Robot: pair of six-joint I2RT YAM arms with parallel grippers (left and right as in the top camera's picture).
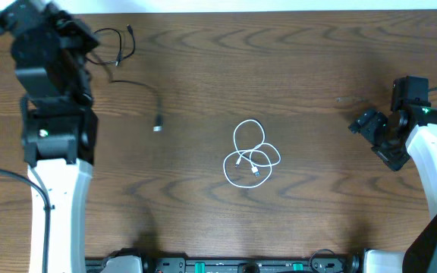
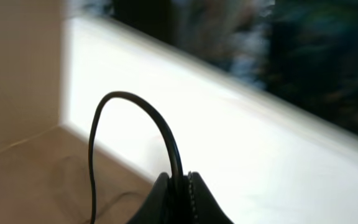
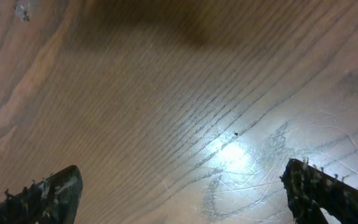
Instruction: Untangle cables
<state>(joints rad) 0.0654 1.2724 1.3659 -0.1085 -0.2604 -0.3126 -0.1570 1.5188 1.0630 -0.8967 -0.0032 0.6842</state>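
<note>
Left jaws clamped on thin black cord [image 2: 169, 138] near far left corner of dark wooden worktop [image 1: 317, 61]. Another black cord, silver plug [image 1: 158, 126], lies near. Thin white cord [image 1: 253, 154], loosely coiled, at worktop centre. Right jaws wide apart, empty, near right edge.
</note>
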